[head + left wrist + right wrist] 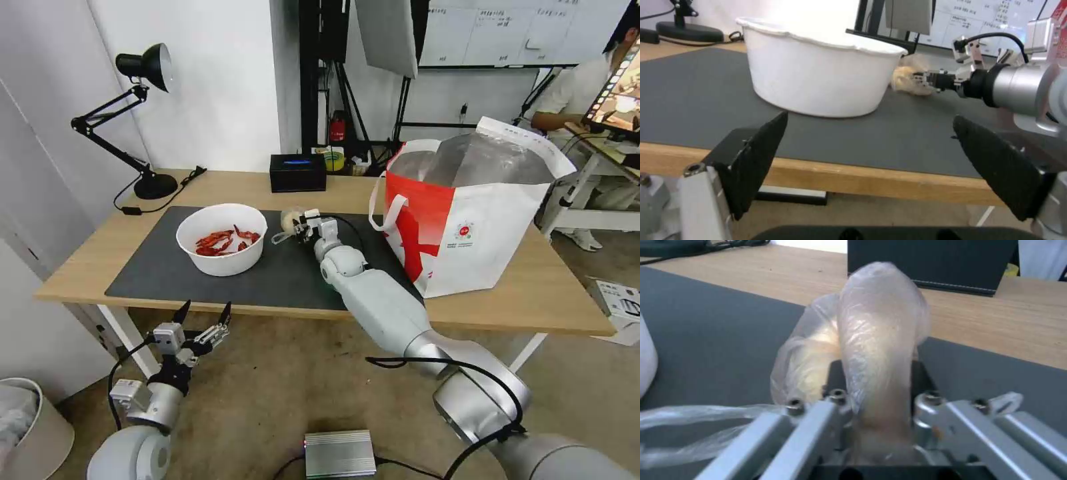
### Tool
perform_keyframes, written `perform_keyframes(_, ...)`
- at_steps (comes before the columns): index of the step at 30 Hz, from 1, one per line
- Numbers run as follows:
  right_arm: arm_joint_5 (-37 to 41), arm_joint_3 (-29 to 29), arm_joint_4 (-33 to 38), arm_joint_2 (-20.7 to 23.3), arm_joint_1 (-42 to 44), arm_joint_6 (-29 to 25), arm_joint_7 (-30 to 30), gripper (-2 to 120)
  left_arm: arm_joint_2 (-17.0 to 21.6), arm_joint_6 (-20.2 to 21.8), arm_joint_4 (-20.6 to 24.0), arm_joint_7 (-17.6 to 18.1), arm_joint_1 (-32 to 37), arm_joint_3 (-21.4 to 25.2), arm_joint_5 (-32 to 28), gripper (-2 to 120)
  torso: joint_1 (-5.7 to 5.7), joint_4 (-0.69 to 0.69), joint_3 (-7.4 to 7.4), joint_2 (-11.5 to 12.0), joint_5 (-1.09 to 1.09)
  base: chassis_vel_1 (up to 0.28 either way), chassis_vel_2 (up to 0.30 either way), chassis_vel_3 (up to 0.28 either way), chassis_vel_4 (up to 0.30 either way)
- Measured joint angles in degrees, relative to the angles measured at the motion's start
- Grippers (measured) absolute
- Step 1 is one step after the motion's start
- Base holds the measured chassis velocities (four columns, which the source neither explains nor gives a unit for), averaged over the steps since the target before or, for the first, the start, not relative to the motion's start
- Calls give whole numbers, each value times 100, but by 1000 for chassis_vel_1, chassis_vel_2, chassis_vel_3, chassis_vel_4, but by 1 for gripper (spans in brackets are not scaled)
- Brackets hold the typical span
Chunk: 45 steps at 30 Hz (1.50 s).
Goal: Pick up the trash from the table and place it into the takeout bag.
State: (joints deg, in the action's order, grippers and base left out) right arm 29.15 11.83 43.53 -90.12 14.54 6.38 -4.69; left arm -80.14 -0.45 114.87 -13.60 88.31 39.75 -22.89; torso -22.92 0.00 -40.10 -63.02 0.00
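Observation:
On the dark grey mat [153, 270] of the light-wood table [533, 293], my right gripper [298, 224] is shut on a small clear bag of whitish stuff [290, 221]. In the right wrist view the small bag [871, 336] bulges up between the closed fingers. The left wrist view has that bag [907, 80] pinched beside the white bowl [818, 76]. The white bowl of red shells [221, 238] stands left of it. The white and red takeout bag [467, 213] stands open at the right, foil lining showing. My left gripper [203, 319] is held open in front of the table's front edge.
A black box [297, 173] sits at the back of the table behind the bag of scraps. A black desk lamp [143, 120] stands at the back left with its cable. A silver box [340, 453] lies on the floor, a white bin [33, 427] at the lower left.

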Motion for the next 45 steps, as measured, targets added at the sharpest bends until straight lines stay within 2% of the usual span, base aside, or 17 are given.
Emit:
perform_keyframes(1, 0, 0, 0, 0, 0, 0, 0, 10, 0, 0, 0, 0, 0, 0, 0, 100, 0, 0, 0, 0, 0, 0, 0, 0, 0)
perform_keyframes(4, -6, -13, 31, 3, 55, -17, -9, 0, -14, -3, -9, 0, 14, 2, 4, 100, 0, 0, 0, 0, 0, 0, 0, 0, 0)
perform_keyframes(8, -22, -13, 149, 8, 168, -89, -56, 0, -21, -6, -10, 0, 25, 23, 4, 100, 0, -1, 0, -1, 0, 0, 0, 0, 0)
perform_keyframes(16, -207, 16, 871, 143, 470, -184, -252, 0, 11, -48, -27, -3, 66, 154, -59, 100, 0, 1, -1, 0, 0, 0, 0, 0, 0)
perform_keyframes(23, -477, 87, 1594, 536, 662, -208, -394, 0, 29, -55, -33, -11, 75, 188, -108, 100, 0, 1, 0, 0, 0, 0, 0, 0, 0)
perform_keyframes(26, -690, 137, 2222, 935, 891, -160, -510, 0, 46, -51, -28, -11, 72, 205, -123, 100, 0, -1, 0, 0, 0, 0, 0, 0, 0)
perform_keyframes(31, -710, 151, 2820, 1309, 1136, -147, -537, 0, 60, -47, -24, -13, 74, 211, -134, 100, 0, 0, 0, 0, 1, 0, 0, 0, 0)
perform_keyframes(38, -666, 116, 4052, 1987, 1734, -219, -440, 0, 149, -25, -16, -14, 23, 236, -162, 100, 0, -1, 0, 0, 1, 0, 0, 0, 0)
perform_keyframes(45, -737, -80, 4694, 2315, 2258, -418, -394, 0, 153, -15, -5, -16, 15, 237, -160, 100, 0, 0, 0, 0, 0, 0, 0, 0, 0)
